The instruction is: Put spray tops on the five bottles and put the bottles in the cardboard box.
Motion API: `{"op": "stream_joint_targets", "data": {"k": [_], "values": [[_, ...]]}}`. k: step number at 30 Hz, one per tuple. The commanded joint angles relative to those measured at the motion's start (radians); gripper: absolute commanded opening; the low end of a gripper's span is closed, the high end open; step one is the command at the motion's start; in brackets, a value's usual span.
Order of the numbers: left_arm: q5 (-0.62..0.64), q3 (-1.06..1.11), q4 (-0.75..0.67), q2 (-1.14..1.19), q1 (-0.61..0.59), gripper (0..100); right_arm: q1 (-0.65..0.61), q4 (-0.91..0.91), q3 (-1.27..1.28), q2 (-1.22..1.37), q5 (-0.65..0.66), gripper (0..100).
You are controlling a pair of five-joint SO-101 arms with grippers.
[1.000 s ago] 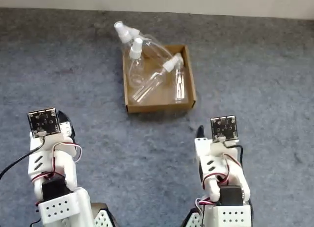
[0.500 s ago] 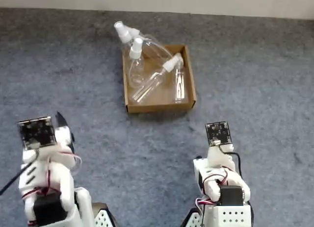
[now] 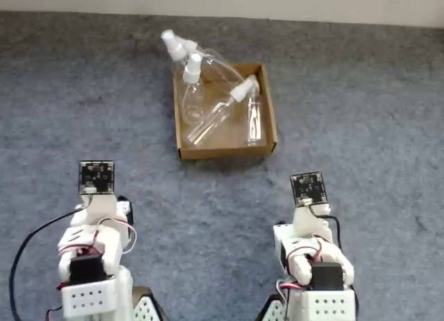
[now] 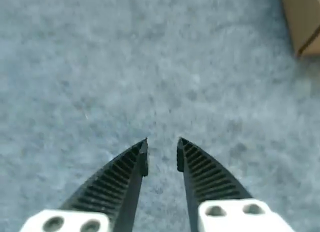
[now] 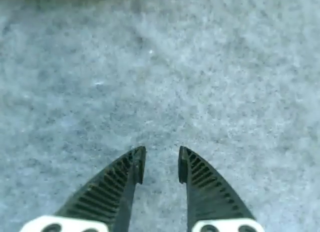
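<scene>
**Left pincer (image 4: 162, 156) and right pincer (image 5: 159, 164) empty; bottles (image 3: 208, 123) in box (image 3: 223, 152)**

Both my pincers hang over the grey counter (image 3: 361, 92), each with its fingers a narrow gap apart and gripping nothing. From above, my arms sit at 7 and 5 o'clock, well apart from the cardboard box at 12 o'clock. The clear bottles lie inside it, with white spray tops (image 3: 243, 89) on those I can make out. One bottle pokes out over the box's 11 o'clock corner. I can't count them reliably.
</scene>
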Motion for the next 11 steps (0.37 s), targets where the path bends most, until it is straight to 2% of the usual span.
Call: {"op": "stream_joint_targets", "data": {"k": [1, 6, 11], "values": [[-0.008, 0.024, 0.061, 0.002, -0.018, 7, 0.007, 0.007, 0.156, -0.012, 0.008, 7.7], [-0.008, 0.022, 0.17, 0.002, -0.024, 7, 0.007, 0.007, 0.156, -0.012, 0.008, 7.7], [-0.008, 0.022, 0.176, 0.001, -0.024, 7, 0.007, 0.007, 0.156, -0.012, 0.008, 7.7]]}}
